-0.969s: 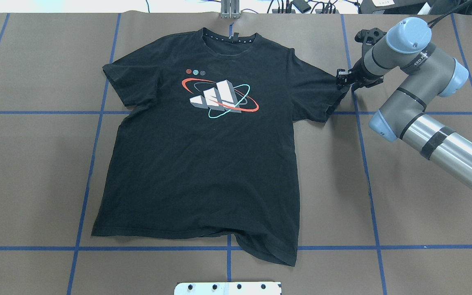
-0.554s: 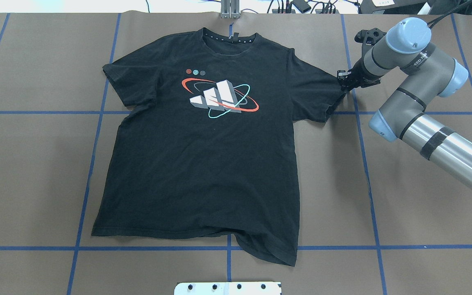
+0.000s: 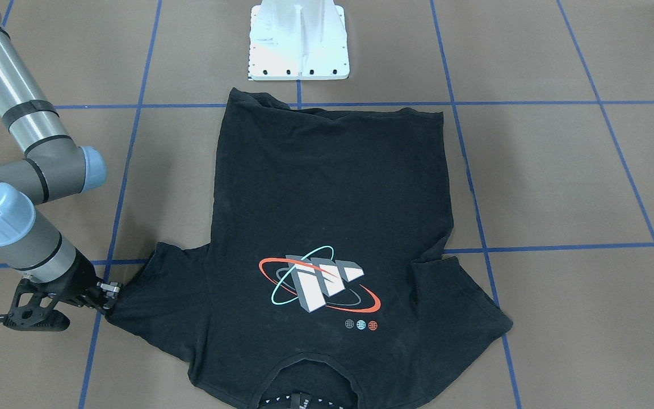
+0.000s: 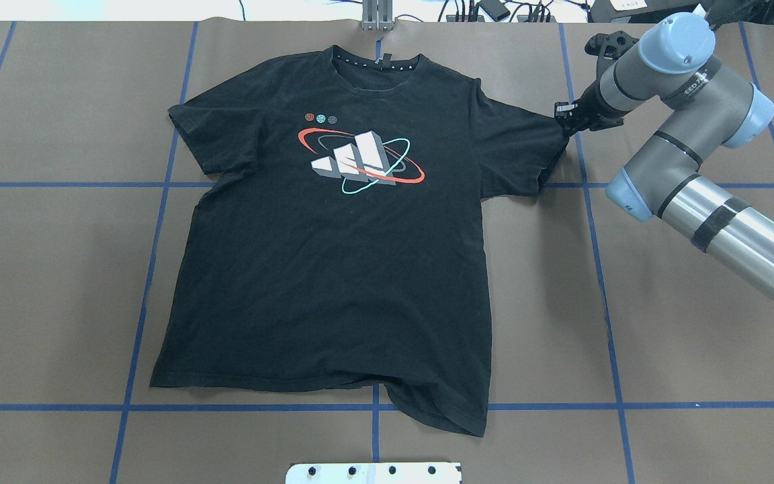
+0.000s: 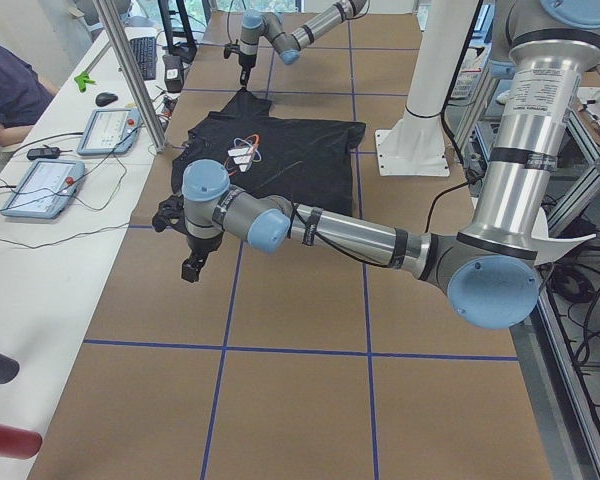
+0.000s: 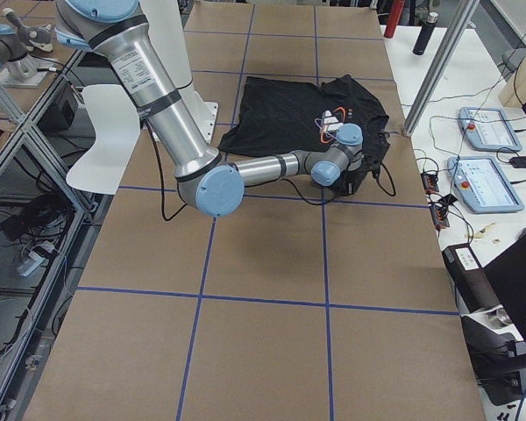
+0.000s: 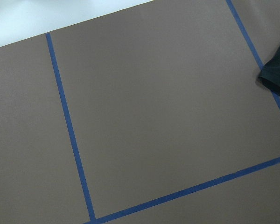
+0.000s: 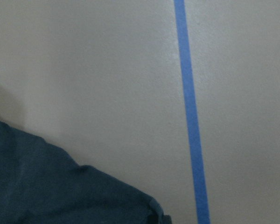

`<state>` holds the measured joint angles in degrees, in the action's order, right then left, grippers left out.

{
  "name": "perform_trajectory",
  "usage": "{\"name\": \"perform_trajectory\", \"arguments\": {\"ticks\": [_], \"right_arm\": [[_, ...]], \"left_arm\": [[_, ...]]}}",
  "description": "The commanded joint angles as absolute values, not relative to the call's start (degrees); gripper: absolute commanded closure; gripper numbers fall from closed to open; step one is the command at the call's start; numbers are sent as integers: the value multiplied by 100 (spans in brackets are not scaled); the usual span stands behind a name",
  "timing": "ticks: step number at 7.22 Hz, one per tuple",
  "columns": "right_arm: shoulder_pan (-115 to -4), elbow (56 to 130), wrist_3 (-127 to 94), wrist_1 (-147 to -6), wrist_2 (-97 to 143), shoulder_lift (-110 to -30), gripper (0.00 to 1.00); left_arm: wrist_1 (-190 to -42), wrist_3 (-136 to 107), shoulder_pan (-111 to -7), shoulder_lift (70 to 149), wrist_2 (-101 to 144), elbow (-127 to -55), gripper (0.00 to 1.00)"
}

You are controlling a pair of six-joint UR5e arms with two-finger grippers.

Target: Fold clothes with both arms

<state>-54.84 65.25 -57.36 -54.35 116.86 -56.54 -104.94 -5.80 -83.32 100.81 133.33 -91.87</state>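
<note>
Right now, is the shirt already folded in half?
No, the T-shirt lies spread open on the table, with its logo facing up and both sleeves out.

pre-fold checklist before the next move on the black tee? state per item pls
1. right hand at the sleeve edge of the black short-sleeved T-shirt: ok.
2. right hand clamped on that sleeve: ok.
3. left hand at the other sleeve: not ok, it hangs off the shirt over the brown table.
4. left hand open: cannot tell.
5. shirt flat: not ok, hem corner rumpled.
</note>
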Motion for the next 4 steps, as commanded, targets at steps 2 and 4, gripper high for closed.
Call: {"name": "perform_trajectory", "arguments": {"ticks": [2,4], "right_arm": [[-5423,6539,-6178,-6147,11690,-4864,100],[-5292,6504,-6362,-6984,11654,-4274,100]], "left_arm": [[-10503,-580,-8332,10081,13333,-9193,0],[-10503,-589,-8332,10072,13333,-9202,0]]}}
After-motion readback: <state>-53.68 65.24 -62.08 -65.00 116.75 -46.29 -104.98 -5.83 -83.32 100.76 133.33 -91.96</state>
